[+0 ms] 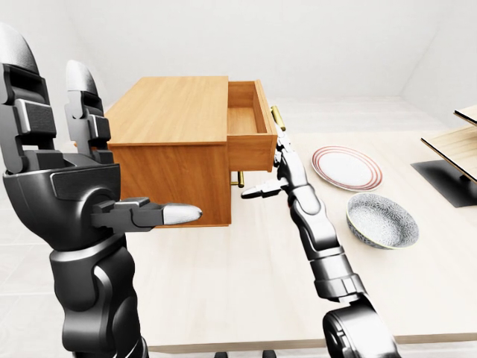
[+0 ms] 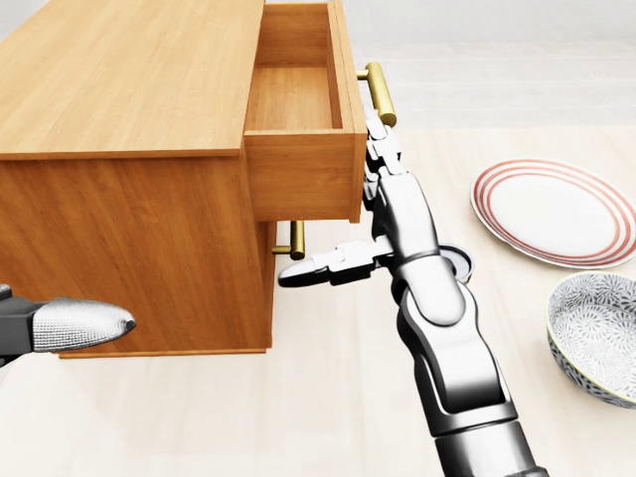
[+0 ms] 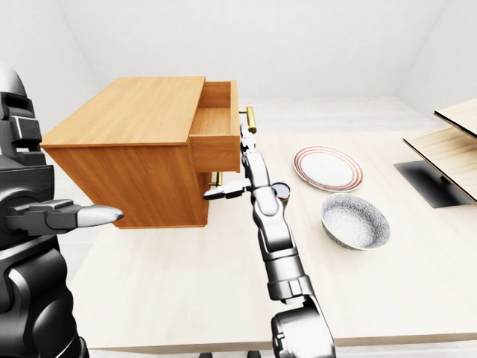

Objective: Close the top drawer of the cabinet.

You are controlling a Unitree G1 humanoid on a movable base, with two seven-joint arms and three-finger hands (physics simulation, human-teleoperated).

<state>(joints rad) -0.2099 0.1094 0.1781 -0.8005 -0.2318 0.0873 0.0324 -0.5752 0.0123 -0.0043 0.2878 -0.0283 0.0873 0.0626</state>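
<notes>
The wooden cabinet (image 2: 129, 89) fills the left of the head view, its top drawer (image 2: 298, 99) pulled out to the right and empty. A brass handle (image 2: 379, 92) sits on the drawer front. My right hand (image 2: 373, 189) is open, its straight fingers (image 2: 383, 149) lying up along the drawer front just under the handle, thumb (image 2: 313, 268) pointing left below the drawer. My left hand (image 1: 97, 149) is raised at the left of the left-eye view, open, away from the cabinet, holding nothing.
A lower drawer's brass handle (image 2: 294, 241) shows under the open drawer. A red-rimmed plate (image 2: 552, 211) and a patterned bowl (image 2: 596, 333) lie on the table to the right. A small can (image 3: 282, 191) stands behind my right wrist. Wooden shelves (image 1: 455, 145) stand at the far right.
</notes>
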